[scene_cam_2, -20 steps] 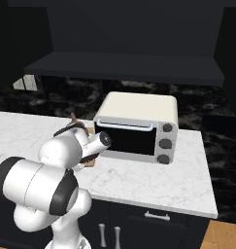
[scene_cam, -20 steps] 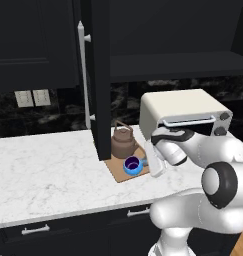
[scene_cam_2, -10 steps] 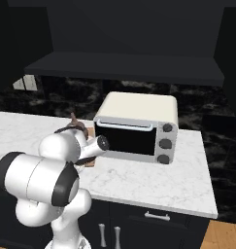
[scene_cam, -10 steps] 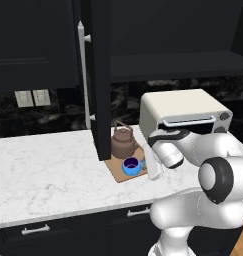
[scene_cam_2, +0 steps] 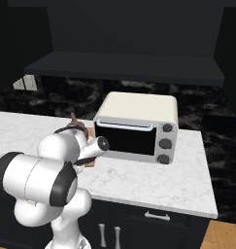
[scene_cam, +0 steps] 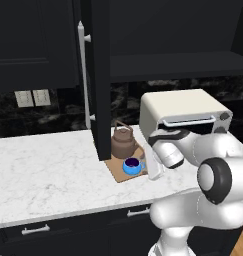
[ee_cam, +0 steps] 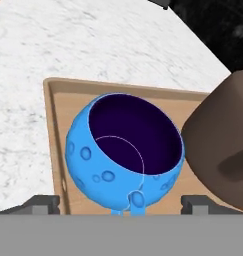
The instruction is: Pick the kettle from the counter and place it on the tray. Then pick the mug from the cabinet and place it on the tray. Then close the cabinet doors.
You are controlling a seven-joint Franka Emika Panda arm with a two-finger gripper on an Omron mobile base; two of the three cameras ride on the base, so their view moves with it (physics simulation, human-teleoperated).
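Mug [ee_cam: 124, 155] and kettle [scene_cam: 123, 142] are both seen standing on the tray [scene_cam: 117, 170], which lies on the counter [scene_cam: 48, 175] just in front of the open cabinet door [scene_cam: 99, 75]. In the left base view the blue mug sits at the near right part of the wooden board, with the brown kettle directly behind it and very close; whether the two touch cannot be told. From the hand view the mug is seen upright, its dark purple inside facing the camera and its small handle turned toward the gripper [ee_cam: 120, 204]. The kettle's brown side is seen at the right edge of that view.

The jaws are spread wide, one fingertip [ee_cam: 42, 203] to each side of the mug's base, and nothing is clamped between them; the mug rests on the board by itself. The gripper is held low, just beside the mug.

A cream toaster oven [scene_cam_2: 138, 126] stands on the counter to the right of the tray, and black drawers [scene_cam: 35, 232] with silver pulls run below the worktop.
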